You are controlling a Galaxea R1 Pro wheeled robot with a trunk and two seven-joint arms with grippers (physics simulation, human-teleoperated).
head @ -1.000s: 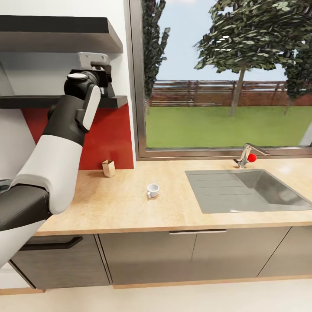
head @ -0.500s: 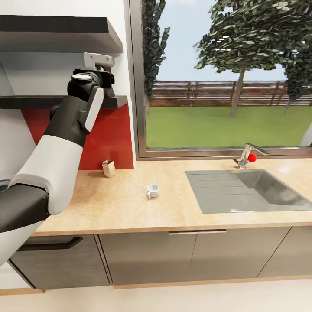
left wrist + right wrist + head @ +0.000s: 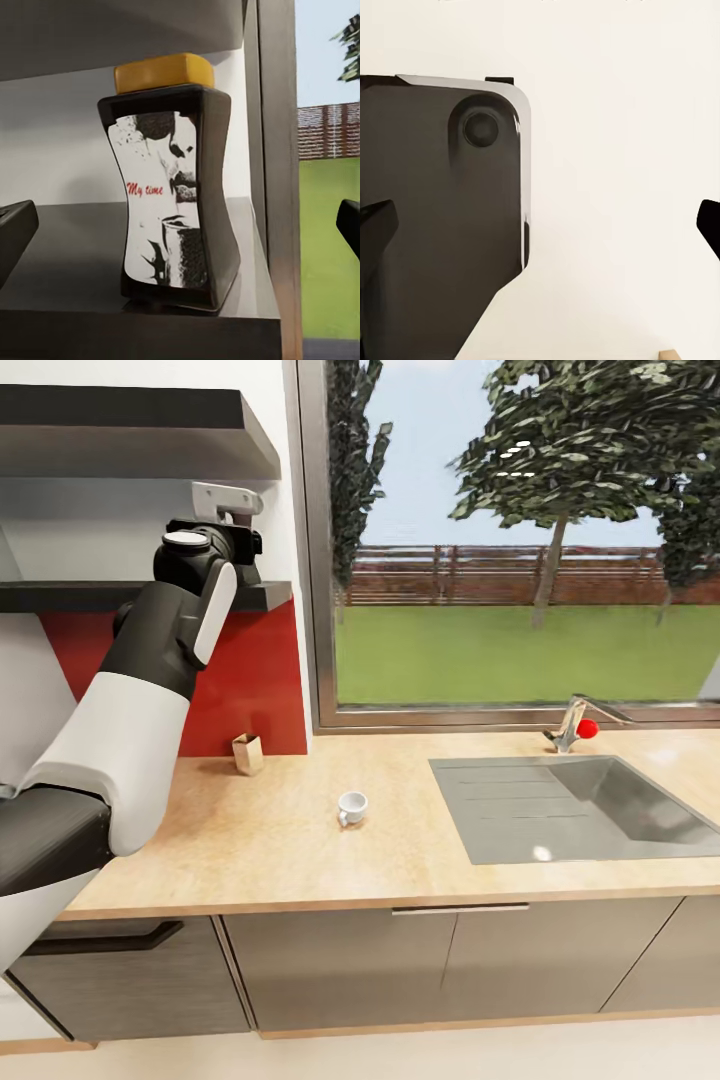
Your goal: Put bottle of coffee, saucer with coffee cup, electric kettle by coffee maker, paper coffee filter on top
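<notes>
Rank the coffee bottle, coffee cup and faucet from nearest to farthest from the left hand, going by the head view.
1. Coffee bottle: on the shelf directly in front of the left hand.
2. Coffee cup: down on the countertop, mid-counter, left of the sink.
3. Faucet: behind the sink, by the window, far right.

Tight gap btwn shelves, lots of room on counter

Left gripper fingers wide apart, coffee bottle btwn them w/ room each side. Upper shelf close above, window frame beside. Countertop bare near cup.
</notes>
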